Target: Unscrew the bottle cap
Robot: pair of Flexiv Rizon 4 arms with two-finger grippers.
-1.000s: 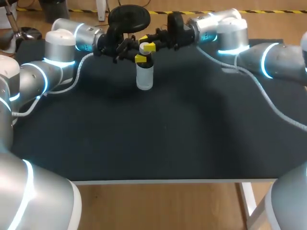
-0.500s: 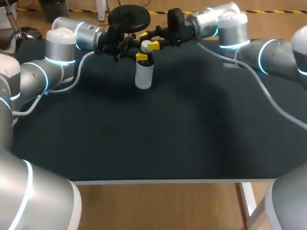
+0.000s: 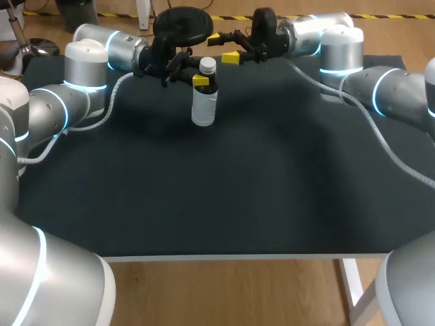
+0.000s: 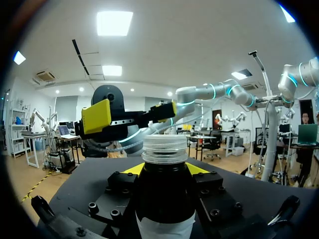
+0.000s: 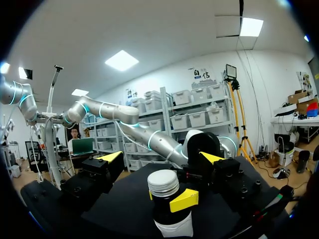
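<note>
A small bottle (image 3: 204, 109) with a dark top, a white label and a white ribbed cap (image 3: 207, 66) stands upright at the far middle of the black table (image 3: 238, 176). My left gripper (image 3: 202, 83) comes in from the left and is shut on the bottle's shoulder just below the cap; in its wrist view the bottle (image 4: 164, 199) fills the gap between its fingers, with the cap (image 4: 164, 149) above them. My right gripper (image 3: 223, 47) hangs wide open, up and to the right of the cap, touching nothing. In the right wrist view the cap (image 5: 163, 183) lies ahead of the right gripper (image 5: 162, 157).
Grey cables (image 3: 380, 146) trail from both arms across the black mat. A black round disc (image 3: 182, 22) is part of my left gripper's wrist, above the table's far edge. The table's white front edge (image 3: 238, 257) runs across the near side.
My right gripper opened from around the cap and drew back up and to the right. The cap stays on the bottle. The left gripper and the bottle kept still.
</note>
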